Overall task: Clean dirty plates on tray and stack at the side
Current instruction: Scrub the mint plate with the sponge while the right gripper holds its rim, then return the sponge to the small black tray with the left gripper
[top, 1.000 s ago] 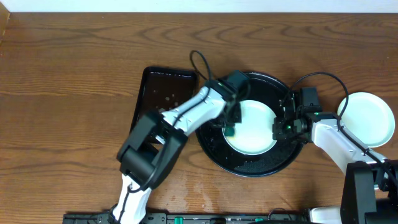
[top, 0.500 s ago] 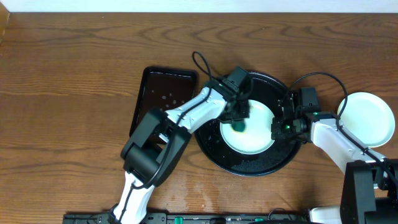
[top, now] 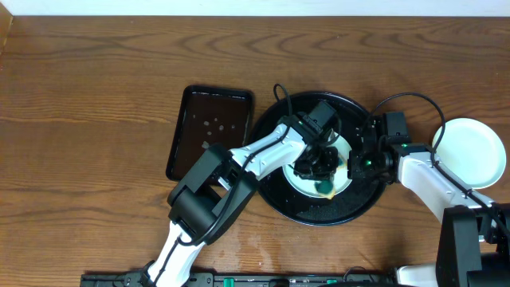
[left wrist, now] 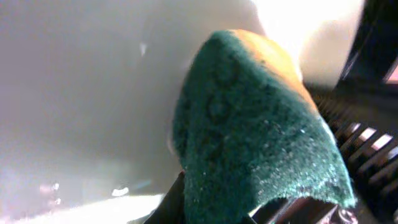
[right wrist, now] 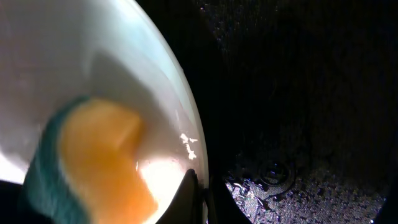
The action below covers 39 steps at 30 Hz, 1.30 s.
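Since the left arm hides the middle of the pale plate (top: 343, 148) lying in the round black tray (top: 319, 217), only the outer part of its glossy surface shows overhead. The left claw (top: 317, 169) clamps a sponge (left wrist: 249, 130), coarse green scourer over yellow foam, against it; the right claw (top: 360, 162) sits at its rim, dark tips lost against wet black, so its grip cannot be told.

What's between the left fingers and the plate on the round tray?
A green-and-yellow sponge, held in the left gripper over the plate; clearest in the left wrist view.
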Available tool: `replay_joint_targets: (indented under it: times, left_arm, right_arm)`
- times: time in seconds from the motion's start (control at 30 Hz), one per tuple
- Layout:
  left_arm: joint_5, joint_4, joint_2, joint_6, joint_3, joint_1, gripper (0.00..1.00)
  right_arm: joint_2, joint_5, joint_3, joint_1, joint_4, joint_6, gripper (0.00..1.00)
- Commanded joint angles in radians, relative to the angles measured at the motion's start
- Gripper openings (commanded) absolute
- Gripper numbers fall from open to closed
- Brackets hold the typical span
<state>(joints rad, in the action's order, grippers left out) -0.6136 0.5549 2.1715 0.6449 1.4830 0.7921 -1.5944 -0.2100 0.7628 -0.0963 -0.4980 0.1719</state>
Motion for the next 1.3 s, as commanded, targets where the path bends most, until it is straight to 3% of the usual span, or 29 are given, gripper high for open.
replay_joint_targets:
  times: [0.0, 0.17, 0.43, 0.87, 1.03, 1.27]
  left_arm:
    - [0.046, 0.078, 0.071, -0.05, -0.037, -0.013, 0.09]
    - [0.498, 0.153, 0.057, -0.048, -0.032, -0.069, 0.08]
    - [0.75, 0.257, -0.085, -0.038, 0.037, -0.124, 0.08]
    - [0.769, 0.369, -0.488, -0.122, 0.044, -0.144, 0.08]
    - [0.874, 0.438, -0.517, -0.122, 0.037, -0.214, 0.08]
    - [0.88, 0.385, -0.452, -0.097, -0.11, -0.361, 0.08]
  right_arm:
    - [-0.029, 0.063, -0.026, -0.003, -0.014, -0.016, 0.01]
    - [-0.029, 0.063, -0.026, -0.003, -0.014, -0.016, 0.01]
    - [-0.029, 0.063, -0.026, -0.003, -0.015, -0.016, 0.01]
    - [-0.029, 0.063, -0.026, -0.003, -0.021, -0.016, 0.01]
    - [-0.029, 0.063, -0.026, -0.003, -0.021, -0.016, 0.01]
    - [-0.029, 0.063, -0.026, -0.003, -0.023, -0.016, 0.01]
